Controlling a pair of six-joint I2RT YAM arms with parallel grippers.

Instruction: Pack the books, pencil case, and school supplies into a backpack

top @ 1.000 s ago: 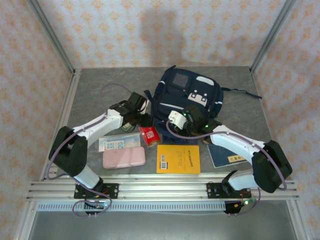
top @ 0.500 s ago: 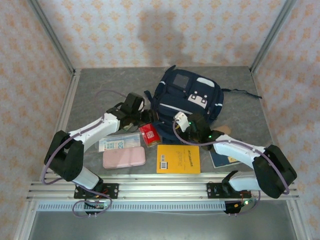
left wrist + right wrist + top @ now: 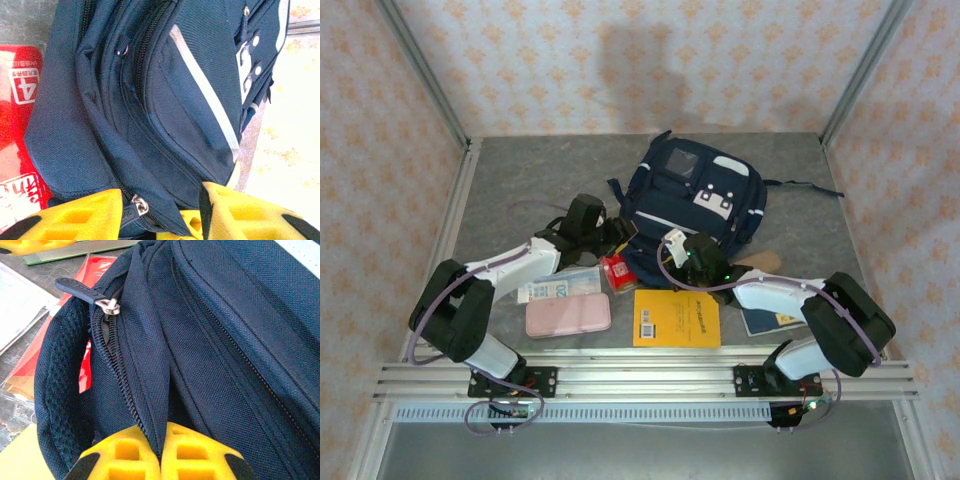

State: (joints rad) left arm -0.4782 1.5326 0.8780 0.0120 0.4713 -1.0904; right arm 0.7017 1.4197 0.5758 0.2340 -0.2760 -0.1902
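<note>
1. Backpack: the large navy blue fabric backpack point(image 3: 695, 195) with white stripes and pale front patches lies in the upper middle of the top frame. It rests on the grey counter point(image 3: 520, 180), with its lower edge towards both arms.
2. The left claw point(image 3: 616, 234) is at the backpack's lower-left edge. In the left wrist frame its yellow fingers point(image 3: 75, 217) stand partly apart along the bottom. The bag's zipped edge and a silver zip slider point(image 3: 137, 206) lie between them. Whether they actually squeeze the fabric I cannot tell.
3. The right claw point(image 3: 692, 252) is at the middle of the backpack's lower edge. In the right wrist frame its yellow pads point(image 3: 195, 450) are pressed together at bottom centre, with a fold of navy fabric nipped between them beside a zip. A black zip pull point(image 3: 80, 287) lies at upper left.
4. A small red packet point(image 3: 617, 270) lies just below and left of the backpack, tucked partly under its edge.
5. A pale blue printed packet point(image 3: 558, 287) lies left of the red one.
6. The flat pale pink pencil case point(image 3: 568, 315) sits just below the blue packet.
7. An orange-yellow book with a barcode point(image 3: 676, 318) lies at lower centre.
8. A navy blue book point(image 3: 770, 318) lies at lower right, partly under the right arm.
9. A tan oblong piece point(image 3: 760, 262) lies above that book, near the backpack.
</note>
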